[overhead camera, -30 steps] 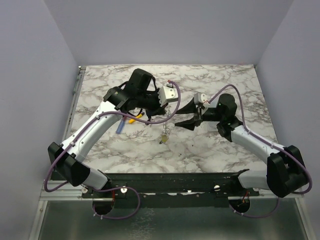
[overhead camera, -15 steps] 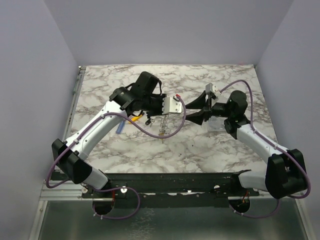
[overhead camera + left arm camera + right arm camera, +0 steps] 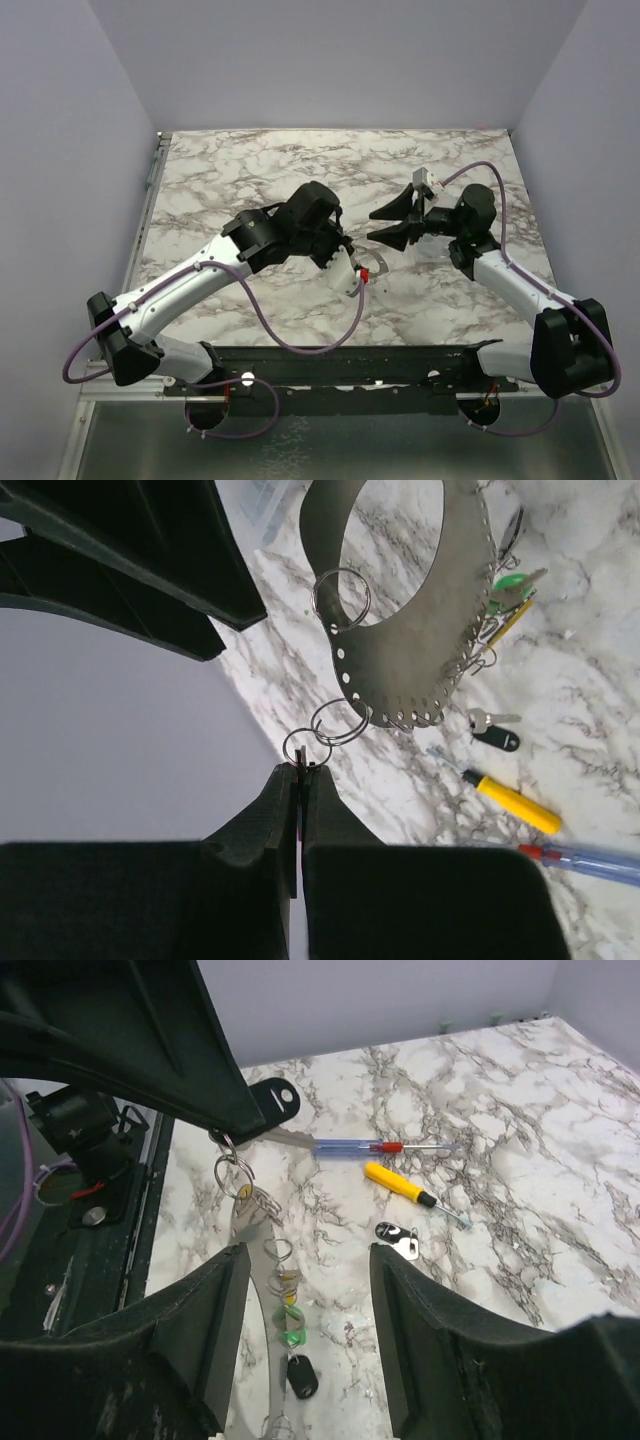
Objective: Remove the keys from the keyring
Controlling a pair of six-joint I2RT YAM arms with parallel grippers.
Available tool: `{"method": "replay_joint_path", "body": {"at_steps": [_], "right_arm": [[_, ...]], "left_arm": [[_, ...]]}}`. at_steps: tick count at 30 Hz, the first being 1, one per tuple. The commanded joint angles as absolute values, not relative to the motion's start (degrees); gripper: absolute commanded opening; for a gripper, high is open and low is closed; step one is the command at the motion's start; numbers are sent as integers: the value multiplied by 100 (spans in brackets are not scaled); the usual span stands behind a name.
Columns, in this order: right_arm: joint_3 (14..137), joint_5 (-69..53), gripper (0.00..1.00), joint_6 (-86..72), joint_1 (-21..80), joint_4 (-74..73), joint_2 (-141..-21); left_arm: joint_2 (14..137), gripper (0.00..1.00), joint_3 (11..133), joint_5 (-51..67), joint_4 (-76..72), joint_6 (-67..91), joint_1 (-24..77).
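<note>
My left gripper (image 3: 302, 768) is shut on a small split ring (image 3: 305, 748) linked to the keyring, a grey metal hoop plate (image 3: 440, 650) with holes along its edge that hangs from it. Green-headed keys (image 3: 510, 583) hang on the plate's far side. In the right wrist view the plate (image 3: 255, 1250) carries a green key (image 3: 290, 1325) and a black key (image 3: 300, 1375). One black-headed key (image 3: 395, 1235) lies loose on the table. My right gripper (image 3: 308, 1250) is open and empty, above and beside the plate. In the top view the left gripper (image 3: 368, 262) sits just left of the right gripper (image 3: 385, 225).
A yellow-handled screwdriver (image 3: 400, 1182) and a blue and red pen-like stick (image 3: 370, 1146) lie on the marble table (image 3: 450, 300), beyond the loose key. The left arm hides them in the top view. The table's dark front rail (image 3: 330, 360) lies along its near edge.
My left arm has turned its wrist, carrying the keyring with it. My right gripper has drawn back to the right and stays open.
</note>
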State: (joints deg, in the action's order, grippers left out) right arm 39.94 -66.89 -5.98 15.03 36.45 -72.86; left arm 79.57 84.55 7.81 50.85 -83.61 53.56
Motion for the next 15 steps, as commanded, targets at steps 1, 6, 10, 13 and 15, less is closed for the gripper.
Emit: {"method": "replay_joint_path", "body": {"at_steps": [1,6,10,13,15], "right_arm": [[3885,-6797,58,-456,1477,3806,-7119],[3883,-7022,55,-424,1480,3761,-7151],[3798,-7081,52,-458,1511,3783,-7183],[3721,-7007,50,-439,1590,3770,-7158],[3722,-6921,50,-355,1644,3593,-7155]], "left_arm": [[7272,0,7667,130,4174,-9832,5563],[6769,0,6665,46,3086,-10504,5725],[6654,0,6401,86,2723,-10437,5760],[6601,0,6218,60,2601,-10476,5780],[6590,0,6136,65,2553,-10449,5783]]}}
